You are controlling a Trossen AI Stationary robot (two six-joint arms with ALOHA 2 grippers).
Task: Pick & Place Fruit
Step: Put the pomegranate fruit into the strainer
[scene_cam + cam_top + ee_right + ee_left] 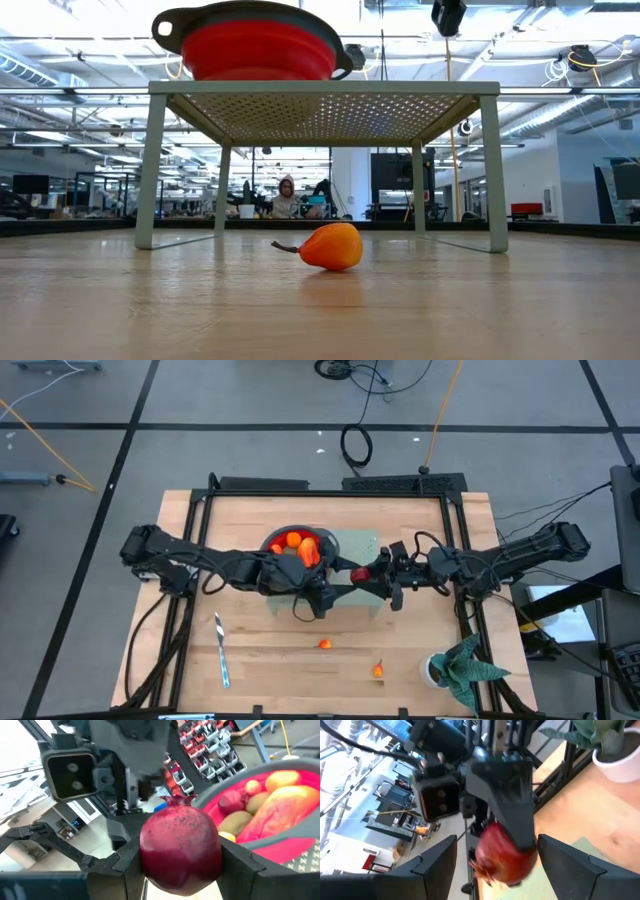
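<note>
Task is partway along, maybe past half by the look of it. The red bowl (297,546) is sitting on a perforated grey rack (362,548) near the counter's centre and is already holding several fruit: orange pieces (293,541) in the high view, plus kiwis (239,819), a small dark red one (232,800) and a long red-orange piece (280,810) in the right wrist view.

The right gripper (372,571) is clenching a dark red pomegranate-like fruit (180,847) between its fingers, hovering just at 3 o'clock of the bowl, over the rack. The left gripper (492,865) is standing released, jaws wide on either side of that same fruit without touching it, at about 5 o'clock of the bowl. Looks like a handover or a drop about to happen; can't tell which from here.

Still left on the counter (270,660): an orange pear-shaped piece (325,644) at 6 o'clock of the bowl, and another small orange piece (378,671) at 5 o'clock, near the potted plant (458,668). The silver knife (221,650) is lying at 7 o'clock, not part of the job.

So remaining: the held fruit going in, then the two loose pieces.
</note>
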